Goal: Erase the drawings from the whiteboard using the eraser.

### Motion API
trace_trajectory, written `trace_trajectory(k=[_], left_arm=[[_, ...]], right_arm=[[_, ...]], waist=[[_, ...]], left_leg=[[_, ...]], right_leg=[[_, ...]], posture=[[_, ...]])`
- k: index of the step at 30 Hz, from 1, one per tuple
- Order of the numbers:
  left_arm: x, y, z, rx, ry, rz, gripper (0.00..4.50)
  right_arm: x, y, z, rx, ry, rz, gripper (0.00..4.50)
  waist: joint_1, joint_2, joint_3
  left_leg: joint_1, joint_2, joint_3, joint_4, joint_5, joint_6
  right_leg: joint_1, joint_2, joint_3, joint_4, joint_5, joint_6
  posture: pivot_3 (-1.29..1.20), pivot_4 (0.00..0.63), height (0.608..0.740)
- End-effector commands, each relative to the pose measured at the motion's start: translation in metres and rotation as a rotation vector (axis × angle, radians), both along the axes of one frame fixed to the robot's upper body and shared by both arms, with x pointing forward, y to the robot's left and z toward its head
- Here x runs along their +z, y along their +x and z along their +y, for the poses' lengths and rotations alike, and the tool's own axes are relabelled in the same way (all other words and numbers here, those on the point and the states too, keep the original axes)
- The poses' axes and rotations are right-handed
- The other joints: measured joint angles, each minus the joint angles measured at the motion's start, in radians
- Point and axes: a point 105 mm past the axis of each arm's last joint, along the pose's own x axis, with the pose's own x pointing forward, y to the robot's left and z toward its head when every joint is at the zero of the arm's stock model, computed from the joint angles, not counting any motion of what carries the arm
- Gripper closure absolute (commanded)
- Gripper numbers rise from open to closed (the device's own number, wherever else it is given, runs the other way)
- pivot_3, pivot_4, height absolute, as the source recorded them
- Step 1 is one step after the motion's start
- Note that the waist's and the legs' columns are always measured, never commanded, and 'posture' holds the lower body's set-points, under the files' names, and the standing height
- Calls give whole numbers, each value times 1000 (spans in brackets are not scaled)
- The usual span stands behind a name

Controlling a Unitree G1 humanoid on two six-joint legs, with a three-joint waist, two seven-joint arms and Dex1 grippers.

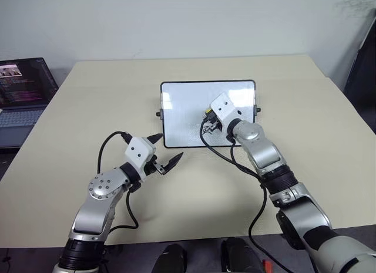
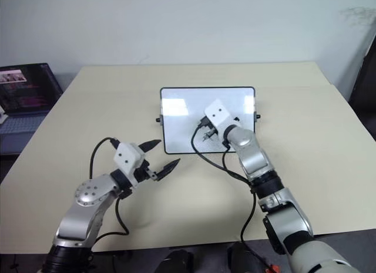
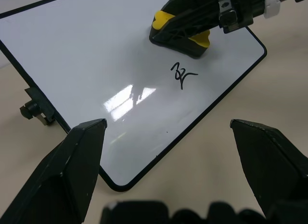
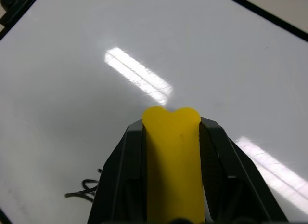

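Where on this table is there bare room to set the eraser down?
Bare table lies right of the whiteboard, and behind it. Crowded: the board's middle, where the right gripper holds the eraser, and its near edge, where the open left gripper hovers.

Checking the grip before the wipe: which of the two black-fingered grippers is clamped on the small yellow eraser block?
The right gripper, over the glossy white whiteboard, pinches the yellow eraser. The left gripper hovers open and empty over the table near the board's corner.

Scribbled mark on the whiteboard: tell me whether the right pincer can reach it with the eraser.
Probably yes: the right pincer holds the eraser on the whiteboard beside the scribble, nothing between.
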Motion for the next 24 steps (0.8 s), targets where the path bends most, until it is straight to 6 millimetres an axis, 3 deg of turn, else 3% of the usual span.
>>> trace_trajectory(k=[1,13,24], left_arm=[[13,-4,5,11,8,-60,0],[20,0,8,30,10,-81,0],[23,2,7,32,8,-88,0]], right_arm=[[-18,-6,5,23,-27,38,3374],[-49,-14,-2,28,-65,119,3374],[-63,-24,-1,65,-113,139,3374]], waist=[[-3,0,0],[-4,-1,-2],[-4,-2,-3]], left_leg=[[0,0,0,0,0,0],[3,0,0,1,0,0],[5,0,0,1,0,0]], right_leg=[[0,0,0,0,0,0],[4,1,-1,0,0,-1],[5,1,-1,0,0,0]], posture=[[0,150,740],[0,150,740],[0,150,740]])
